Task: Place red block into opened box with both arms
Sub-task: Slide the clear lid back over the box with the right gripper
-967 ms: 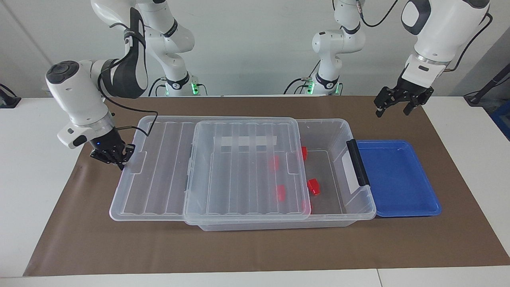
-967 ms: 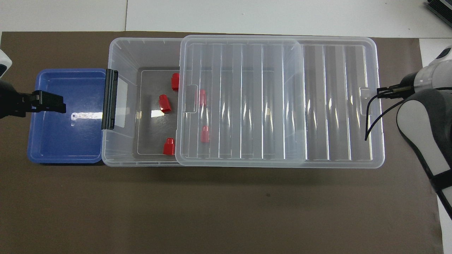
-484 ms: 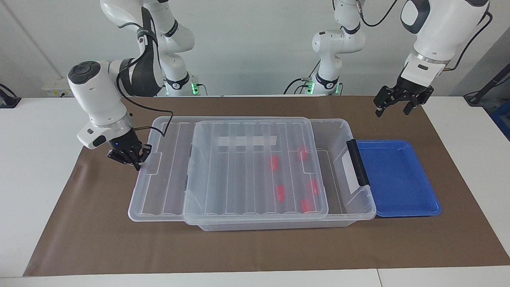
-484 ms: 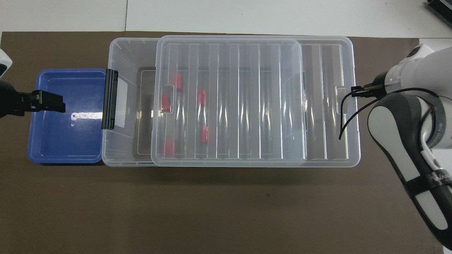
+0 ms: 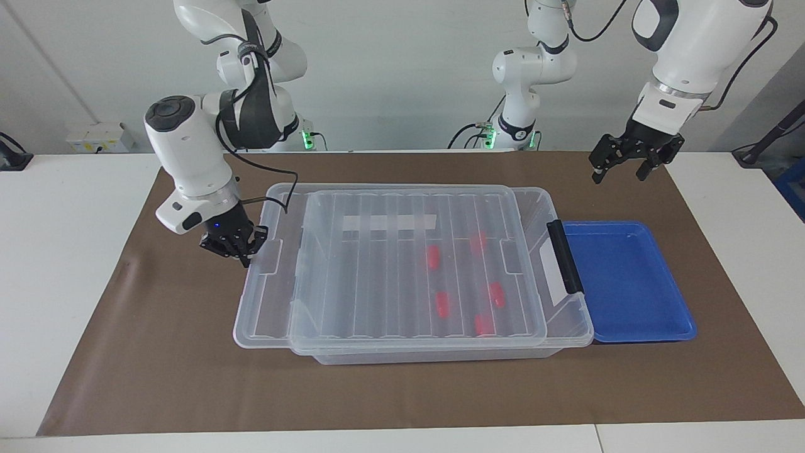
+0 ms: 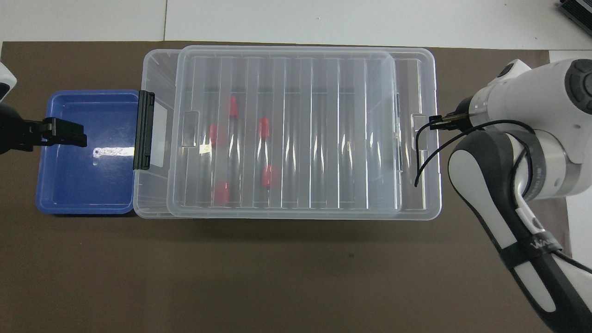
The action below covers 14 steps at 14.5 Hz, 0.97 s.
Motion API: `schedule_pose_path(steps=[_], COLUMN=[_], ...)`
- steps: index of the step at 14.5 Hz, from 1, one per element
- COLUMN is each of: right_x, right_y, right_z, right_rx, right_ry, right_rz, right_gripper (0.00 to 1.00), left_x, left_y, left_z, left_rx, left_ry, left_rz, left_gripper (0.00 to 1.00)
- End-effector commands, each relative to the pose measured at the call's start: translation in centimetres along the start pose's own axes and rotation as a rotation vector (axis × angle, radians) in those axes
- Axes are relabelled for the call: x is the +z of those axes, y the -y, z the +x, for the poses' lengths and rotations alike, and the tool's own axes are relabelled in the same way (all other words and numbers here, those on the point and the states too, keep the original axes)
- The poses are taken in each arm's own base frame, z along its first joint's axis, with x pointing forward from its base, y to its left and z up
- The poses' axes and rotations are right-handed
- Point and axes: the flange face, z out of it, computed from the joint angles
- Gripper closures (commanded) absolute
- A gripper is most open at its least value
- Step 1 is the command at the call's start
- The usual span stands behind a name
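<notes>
A: What has changed?

B: The right tool, fingertips together, has pushed the lid over the box.

A: The blocks?

B: Inside, covered. The left tool, fingers apart, waits at nine o'clock, over the desk.

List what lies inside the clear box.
Five red blocks on the floor of the box, seen blurred through the ribbed lid covering nearly all of it. Nothing else shows inside.

A shallow blue plastic tray lies on a brown rectangular table mat. The mat covers a white table. The tray holds nothing.
</notes>
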Motion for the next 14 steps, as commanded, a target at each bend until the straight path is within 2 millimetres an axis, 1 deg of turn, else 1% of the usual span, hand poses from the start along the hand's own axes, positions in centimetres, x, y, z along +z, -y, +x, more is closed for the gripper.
schedule_pose_path(steps=[1, 4, 6, 7, 8, 14], right_x=[0.3, 0.4, 0.4, 0.4, 0.6, 0.6], right_y=[1.8, 2.5, 2.8, 3.6, 3.8, 3.8], right_z=[0.2, 0.1, -0.1, -0.1, -0.3, -0.5], right_rx=[0.016, 0.008, 0.025, 0.016, 0.014, 0.011], right_ry=[-0.008, -0.002, 0.0, 0.004, 0.009, 0.015], right_rz=[0.043, 0.05, 0.084, 0.09, 0.092, 0.092], right_gripper=[1.0, 1.0, 1.0, 1.0, 1.0, 1.0], left_x=[-0.4, -0.5, -0.5, -0.5, -0.4, -0.4], left_y=[0.0, 0.0, 0.0, 0.0, 0.0, 0.5], left_z=[-0.2, -0.2, -0.2, -0.2, -0.2, -0.1], left_rx=[0.004, 0.004, 0.002, 0.002, 0.002, -0.005], left_ry=[0.008, 0.007, 0.007, 0.007, 0.005, 0.0], left_rz=[-0.003, -0.003, -0.003, -0.003, -0.004, -0.002], left_gripper=[0.0, 0.0, 0.0, 0.0, 0.0, 0.0])
